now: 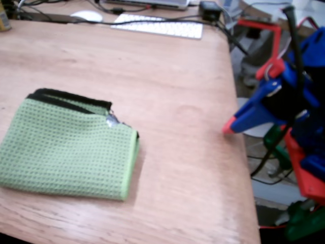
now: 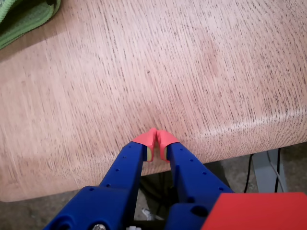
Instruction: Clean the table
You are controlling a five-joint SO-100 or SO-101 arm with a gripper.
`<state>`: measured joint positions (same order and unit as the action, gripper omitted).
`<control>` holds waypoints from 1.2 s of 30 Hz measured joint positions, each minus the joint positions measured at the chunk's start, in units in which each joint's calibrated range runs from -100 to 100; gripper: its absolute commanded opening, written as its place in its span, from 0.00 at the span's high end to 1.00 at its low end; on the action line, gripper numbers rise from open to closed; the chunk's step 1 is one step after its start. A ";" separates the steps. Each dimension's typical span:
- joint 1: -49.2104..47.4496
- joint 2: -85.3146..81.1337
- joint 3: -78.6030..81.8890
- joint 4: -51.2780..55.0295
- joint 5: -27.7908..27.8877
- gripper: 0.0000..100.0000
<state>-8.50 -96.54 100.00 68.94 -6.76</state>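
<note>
The table (image 1: 167, 91) is a light reddish-brown wooden top with visible grain; the wrist view shows its edge (image 2: 201, 81) close up. A folded green waffle cloth (image 1: 66, 145) with black trim lies on its left part, and a corner of it (image 2: 21, 19) shows at the top left of the wrist view. My blue gripper with red tips (image 1: 228, 127) hangs at the table's right edge, well right of the cloth. In the wrist view the gripper (image 2: 157, 139) is shut, tips touching, with nothing between them.
A white keyboard (image 1: 157, 25), a white mouse (image 1: 86, 15) and cables lie along the table's far edge. Right of the table the arm's red and blue body (image 1: 299, 127) stands over the floor with more cables.
</note>
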 measured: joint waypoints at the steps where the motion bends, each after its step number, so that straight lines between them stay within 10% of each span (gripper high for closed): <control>1: 0.00 0.00 0.00 0.00 0.00 1.00; 36: -1.69 -0.17 -6.58 0.00 0.10 0.99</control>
<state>-10.19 -96.71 93.42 68.94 -6.67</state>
